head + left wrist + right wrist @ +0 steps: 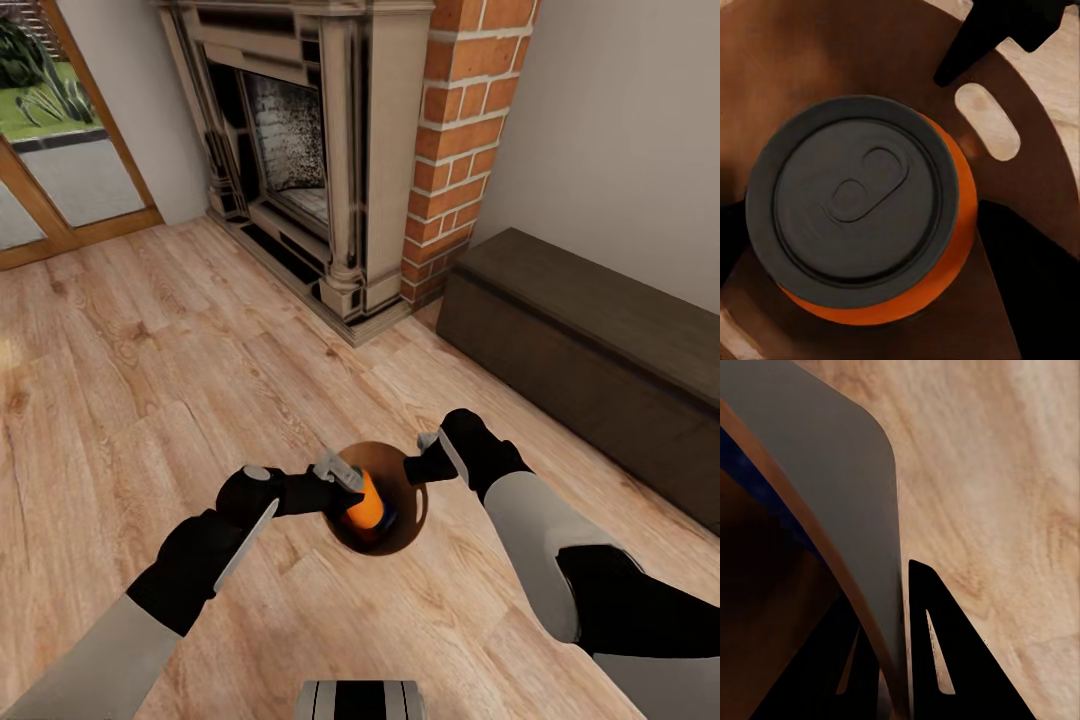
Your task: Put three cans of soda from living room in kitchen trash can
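L claw [345, 478] over bin [412, 520], orange can [362, 502] betw its fingers, can inside bin mouth; grip vs. release: can't tell. R claw [425, 455] clamped on bin rim [832, 562]. Wood floor [150, 380], by fireplace [300, 150].

The head camera looks forward and down from above both arms onto the floor [150, 380]. The left wrist camera faces straight down, close over the can [862, 206] inside the bin [787, 60]. The right wrist camera sits tight against the bin [832, 495] wall between its fingers [945, 660]; all views share the bin [410, 520].

Soda can [364, 502] inside bin [412, 520], fireplace [300, 150] behind.
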Robot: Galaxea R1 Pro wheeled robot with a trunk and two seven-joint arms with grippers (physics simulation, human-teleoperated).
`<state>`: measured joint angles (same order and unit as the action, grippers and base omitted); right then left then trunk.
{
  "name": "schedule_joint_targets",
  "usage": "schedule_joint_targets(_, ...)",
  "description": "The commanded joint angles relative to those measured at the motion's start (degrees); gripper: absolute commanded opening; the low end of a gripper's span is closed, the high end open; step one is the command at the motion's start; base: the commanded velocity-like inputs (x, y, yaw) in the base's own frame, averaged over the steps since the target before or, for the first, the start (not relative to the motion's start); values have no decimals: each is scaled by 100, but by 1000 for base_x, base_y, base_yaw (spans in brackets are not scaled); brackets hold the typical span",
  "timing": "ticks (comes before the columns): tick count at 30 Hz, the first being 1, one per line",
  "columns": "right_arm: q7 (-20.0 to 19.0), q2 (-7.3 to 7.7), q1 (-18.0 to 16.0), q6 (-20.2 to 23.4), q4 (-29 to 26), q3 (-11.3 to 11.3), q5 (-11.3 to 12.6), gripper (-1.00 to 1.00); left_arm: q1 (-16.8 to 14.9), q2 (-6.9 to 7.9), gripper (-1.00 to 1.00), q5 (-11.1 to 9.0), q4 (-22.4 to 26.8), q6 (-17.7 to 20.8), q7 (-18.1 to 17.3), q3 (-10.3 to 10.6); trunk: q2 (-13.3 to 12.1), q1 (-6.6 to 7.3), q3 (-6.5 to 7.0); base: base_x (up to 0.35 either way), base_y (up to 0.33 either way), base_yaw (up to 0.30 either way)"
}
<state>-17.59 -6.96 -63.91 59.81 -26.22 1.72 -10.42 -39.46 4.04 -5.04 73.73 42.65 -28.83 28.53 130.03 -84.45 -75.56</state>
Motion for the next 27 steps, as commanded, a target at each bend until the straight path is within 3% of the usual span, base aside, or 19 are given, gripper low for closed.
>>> schedule_joint_targets(1, -16, -4, -3, 19, 3, -14, 170, -100, 0, -4, -100, -18, -56, -30, 45, 4, 0, 1, 0, 0, 0, 0)
schedule_joint_targets(5, -16, -14, -6, 19, 14, -9, 171, -100, 0, -19, -100, 32, -456, -287, 204, 17, 0, 1, 0, 0, 0, 0)
schedule_joint_targets(12, -16, -15, -7, 19, 20, -5, 172, -100, 0, -48, -100, 41, -697, -428, 243, 21, 0, 1, 0, 0, 0, 0)
schedule_joint_targets(27, -16, -50, -7, 19, 58, 21, 172, -100, -2, -434, -100, 65, -731, -452, 300, 33, 0, 1, 0, 0, 0, 0)
